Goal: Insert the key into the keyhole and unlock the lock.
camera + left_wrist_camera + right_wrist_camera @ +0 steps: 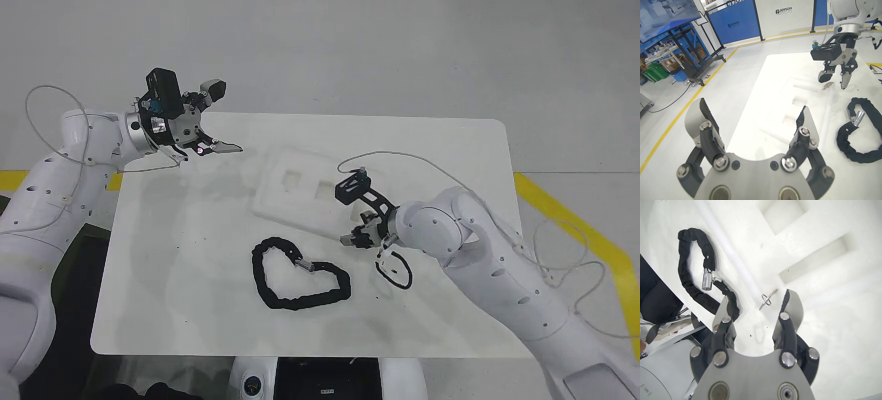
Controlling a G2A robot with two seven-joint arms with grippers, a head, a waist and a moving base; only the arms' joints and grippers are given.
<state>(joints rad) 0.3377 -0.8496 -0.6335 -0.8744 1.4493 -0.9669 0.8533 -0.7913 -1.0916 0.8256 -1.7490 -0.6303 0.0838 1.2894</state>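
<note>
Key (pixel 768 299) loose on the white surface, my right gripper (pixel 757 296) partly open over it.

I see the small metal key with its ring lying flat by a corner of the white foam block (pixel 290 190), close to one of its rectangular recesses; I cannot tell whether it lies on the foam or on the table (pixel 450 150). My right gripper's fingers stand on either side of it, gripping nothing. Near it, toward the table's front edge, lies the lock (pixel 707 281), a shiny cylinder joining the ends of a black-sleeved chain (pixel 290 300) coiled in a loop. My left gripper (pixel 753 106) hangs well apart at the table's far left corner, its fingers spread and bare.
</note>
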